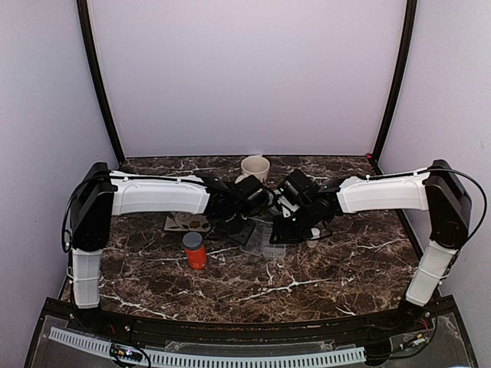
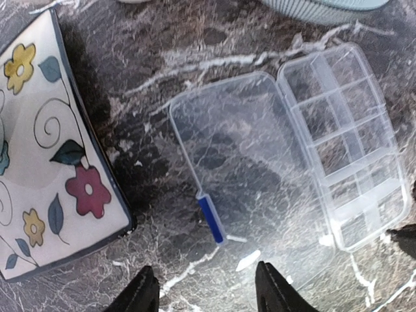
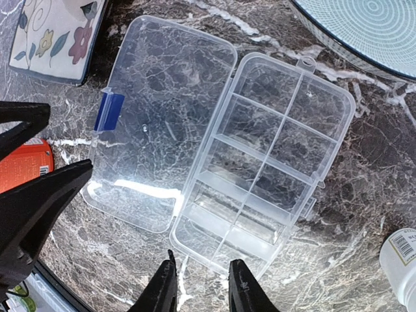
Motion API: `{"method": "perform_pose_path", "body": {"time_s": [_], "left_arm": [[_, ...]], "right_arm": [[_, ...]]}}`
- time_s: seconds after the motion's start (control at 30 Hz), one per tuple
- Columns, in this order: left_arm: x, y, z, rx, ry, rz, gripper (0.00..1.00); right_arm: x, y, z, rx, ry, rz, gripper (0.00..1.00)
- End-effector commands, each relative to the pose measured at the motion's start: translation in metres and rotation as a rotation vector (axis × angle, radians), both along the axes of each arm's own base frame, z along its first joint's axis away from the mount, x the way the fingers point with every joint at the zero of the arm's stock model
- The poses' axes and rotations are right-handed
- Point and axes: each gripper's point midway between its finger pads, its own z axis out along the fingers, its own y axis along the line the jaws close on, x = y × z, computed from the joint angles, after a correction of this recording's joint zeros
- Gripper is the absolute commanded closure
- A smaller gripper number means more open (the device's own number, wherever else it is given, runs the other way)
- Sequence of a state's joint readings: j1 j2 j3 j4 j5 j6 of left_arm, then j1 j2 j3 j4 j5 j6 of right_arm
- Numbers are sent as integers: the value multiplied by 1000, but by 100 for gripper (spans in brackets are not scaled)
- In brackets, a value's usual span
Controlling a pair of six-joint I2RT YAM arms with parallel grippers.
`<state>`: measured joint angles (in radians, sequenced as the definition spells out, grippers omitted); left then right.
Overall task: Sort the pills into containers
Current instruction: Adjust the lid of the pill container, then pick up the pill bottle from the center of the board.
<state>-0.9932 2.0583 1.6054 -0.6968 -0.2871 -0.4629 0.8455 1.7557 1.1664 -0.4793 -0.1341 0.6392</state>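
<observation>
The clear plastic pill box (image 3: 260,162) lies open on the marble, and its small containers (image 2: 348,143) look empty. Its lid (image 2: 234,149) is folded flat to the left, with a blue latch (image 2: 211,220) on its edge. No pills show in any view. My left gripper (image 2: 208,292) hovers open just short of the lid's latch side, with nothing between its fingers. At the near end of the compartments, my right gripper (image 3: 203,292) stands open with a narrow, empty gap. In the top view both arms meet over the box (image 1: 265,244).
A flowered tile (image 2: 45,162) lies left of the lid. An orange grey-capped bottle (image 1: 194,250) stands in front of it. A pale ribbed bowl (image 3: 364,26) sits beyond the box, a cream cup (image 1: 255,167) further back, and a white bottle (image 3: 403,260) to the right.
</observation>
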Motion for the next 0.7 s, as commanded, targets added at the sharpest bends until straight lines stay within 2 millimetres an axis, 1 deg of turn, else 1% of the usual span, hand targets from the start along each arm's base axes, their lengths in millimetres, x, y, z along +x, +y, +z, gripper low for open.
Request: {"method": "perform_pose_path", "body": {"time_s": [0.0,0.13,0.23,0.33,0.43,0.47,0.53,0.6,0.67], "left_arm": [[7,-9,42,-67,-70,-9,47],[9,-12,52,-81,-87,-11,47],[11,-10,64,-91,-111,-4,46],[14,-2,79,-89,-151,18,46],[14,12,94,-89,-197,44,45],[13,18,103,-98,-217,57,45],[12,32,115,-101,-260,91,44],[10,47,126,-109,-304,129,43],[8,64,136,-133,-359,168,42]], "right_arm": [[4,5,9,2,-27,10,73],[5,5,10,-1,-34,12,72],[7,3,15,-10,-50,11,72],[10,-1,21,-19,-80,10,70],[13,-2,32,-14,-120,14,67],[15,-3,37,-10,-137,16,65],[18,-2,47,0,-176,20,60],[23,-1,58,15,-223,31,58],[29,3,73,35,-283,42,53]]}}
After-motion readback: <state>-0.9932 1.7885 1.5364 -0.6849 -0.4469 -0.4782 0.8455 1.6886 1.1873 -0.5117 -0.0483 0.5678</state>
